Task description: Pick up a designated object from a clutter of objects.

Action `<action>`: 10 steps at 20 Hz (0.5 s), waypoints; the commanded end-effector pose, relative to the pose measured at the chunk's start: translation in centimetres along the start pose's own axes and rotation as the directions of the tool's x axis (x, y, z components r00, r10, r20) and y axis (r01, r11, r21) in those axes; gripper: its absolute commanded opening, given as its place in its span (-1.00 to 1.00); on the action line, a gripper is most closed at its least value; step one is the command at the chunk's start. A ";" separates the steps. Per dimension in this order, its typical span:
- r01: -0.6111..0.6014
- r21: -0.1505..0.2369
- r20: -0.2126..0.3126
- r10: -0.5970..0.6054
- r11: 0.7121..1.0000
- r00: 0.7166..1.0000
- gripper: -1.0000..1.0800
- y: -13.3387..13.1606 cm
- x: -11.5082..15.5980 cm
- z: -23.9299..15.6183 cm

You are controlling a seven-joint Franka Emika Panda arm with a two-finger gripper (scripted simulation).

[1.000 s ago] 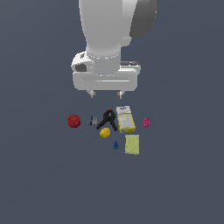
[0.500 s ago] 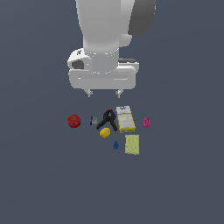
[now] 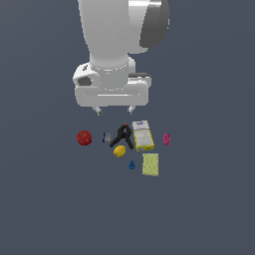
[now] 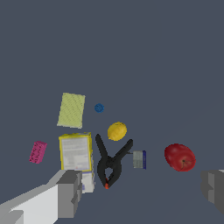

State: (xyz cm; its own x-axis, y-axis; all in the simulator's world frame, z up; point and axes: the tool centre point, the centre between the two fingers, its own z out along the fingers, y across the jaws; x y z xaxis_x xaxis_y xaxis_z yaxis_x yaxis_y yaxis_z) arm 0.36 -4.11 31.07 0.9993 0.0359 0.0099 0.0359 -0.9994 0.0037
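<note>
One apple (image 3: 84, 137), one lemon (image 3: 119, 151), one clamp (image 3: 122, 135) — claw (image 3: 115, 110) open above.

Flat grey floor (image 3: 45, 199) bears apple (image 3: 84, 138), clamp (image 3: 122, 136), lemon (image 3: 119, 151), box (image 3: 142, 135), sponge (image 3: 150, 164).

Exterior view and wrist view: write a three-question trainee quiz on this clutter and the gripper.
1. True or false: the gripper is closed on the red apple.
2. Which item lies nearest the black clamp? A) pink piece B) yellow lemon C) yellow sponge
3. Fill in: in the exterior view, the apple sits at the clutter's far ____ side.

Key:
1. False; the gripper hangs open above the clutter, apart from the apple.
2. B
3. Left
</note>
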 end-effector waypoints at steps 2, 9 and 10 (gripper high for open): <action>0.028 0.003 0.001 -0.028 1.000 1.000 0.92 1.1 0.0 1.2; 0.110 0.012 0.000 -0.110 0.994 0.994 0.92 4.1 -0.4 4.9; 0.123 0.013 0.000 -0.123 0.992 0.992 0.92 4.6 -0.5 5.5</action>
State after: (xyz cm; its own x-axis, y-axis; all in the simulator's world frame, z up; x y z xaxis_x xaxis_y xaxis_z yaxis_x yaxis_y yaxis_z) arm 0.21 -7.99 26.52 0.9903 0.1388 0.0096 0.1389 -0.9903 -0.0064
